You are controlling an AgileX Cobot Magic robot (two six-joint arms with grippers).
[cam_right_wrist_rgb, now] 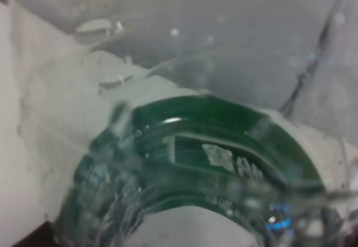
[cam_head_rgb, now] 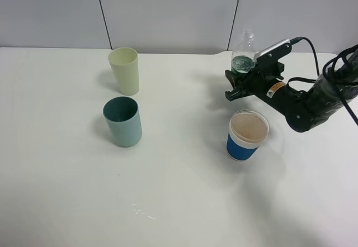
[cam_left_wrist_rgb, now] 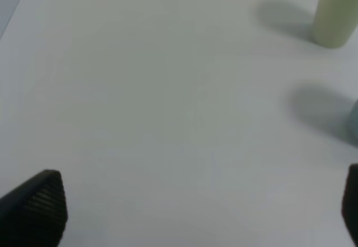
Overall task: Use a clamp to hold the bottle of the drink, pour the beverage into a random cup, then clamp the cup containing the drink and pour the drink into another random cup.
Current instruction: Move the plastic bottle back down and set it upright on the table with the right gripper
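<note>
Pressing right up against the right wrist lens: bottle [cam_right_wrist_rgb: 190, 163], clear plastic over a dark green label with white lettering. Clamping that bottle with the right pincer [cam_head_rgb: 235, 85], jaws closed on it at label height, with the clear shoulder and neck rising above the fingers. Holding it roughly upright near the far edge of the table [cam_head_rgb: 184, 202], in front of a grey wall [cam_head_rgb: 168, 6]; cannot tell whether its base is touching the table.

Showing, from the high view, a blue cup [cam_head_rgb: 247, 138] with a white rim and pale brown inside, standing just beside the right pincer on the viewer's side, not touching it. Showing a teal cup [cam_head_rgb: 123, 123], dark green inside, standing upright well apart from the right pincer, far out beyond its fingertips. Showing a yellow cup [cam_head_rgb: 125, 71] just behind the teal cup, equally far from the right pincer and also upright, the two cups near each other but not touching.

Hanging the left pincer [cam_left_wrist_rgb: 196, 213] over bare table, jaws spread wide and gripping nothing, with only black ribbed fingertips [cam_left_wrist_rgb: 39, 208] edging into its wrist view. Catching the yellow cup ahead of the left pincer and off to one side, with a sliver of the teal cup nearer.
</note>
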